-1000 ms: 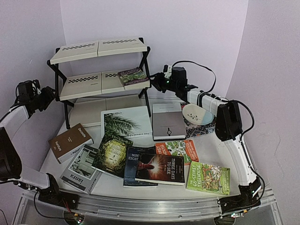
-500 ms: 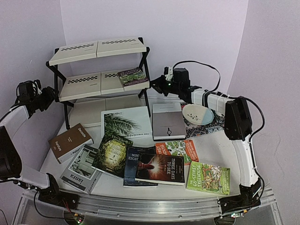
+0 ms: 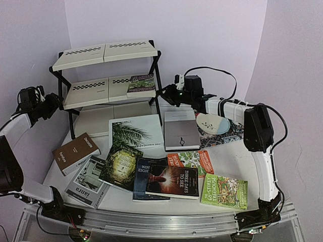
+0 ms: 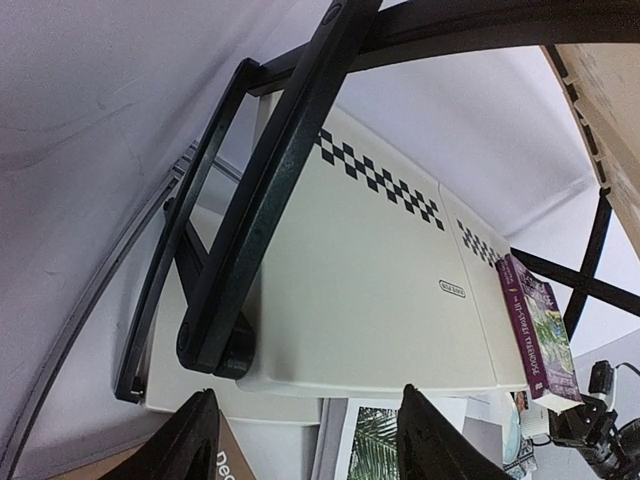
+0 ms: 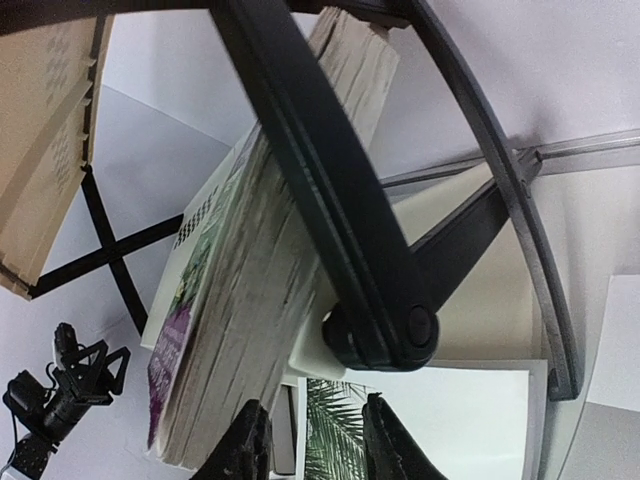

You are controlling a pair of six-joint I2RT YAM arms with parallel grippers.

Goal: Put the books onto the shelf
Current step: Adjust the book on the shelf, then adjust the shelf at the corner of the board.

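Observation:
The shelf (image 3: 108, 75) stands at the back left. A purple book (image 3: 141, 82) lies flat at the right end of its middle tier. My right gripper (image 3: 162, 94) hovers by the shelf's right leg, just right of that book. In the right wrist view the gripper (image 5: 311, 402) is slightly open and empty, with the book's page edge (image 5: 240, 320) above its left finger. My left gripper (image 4: 305, 393) is open and empty at the shelf's left end (image 4: 360, 290). Other books lie on the table: palm-leaf (image 3: 133, 132), grey (image 3: 180, 130), brown (image 3: 75, 153), orange (image 3: 191, 161), green (image 3: 224, 190).
A bowl (image 3: 213, 122) sits on a patterned placemat (image 3: 222, 136) right of the grey book, under the right arm. Dark novels (image 3: 169, 181) overlap at the front middle of the table. The black crossed shelf legs (image 5: 330, 200) stand close in front of the right gripper.
The right gripper has moved left and down to the shelf's right leg, its jaws shutting and then parting again. The purple book now lies squarer on the tier. The left arm stayed still.

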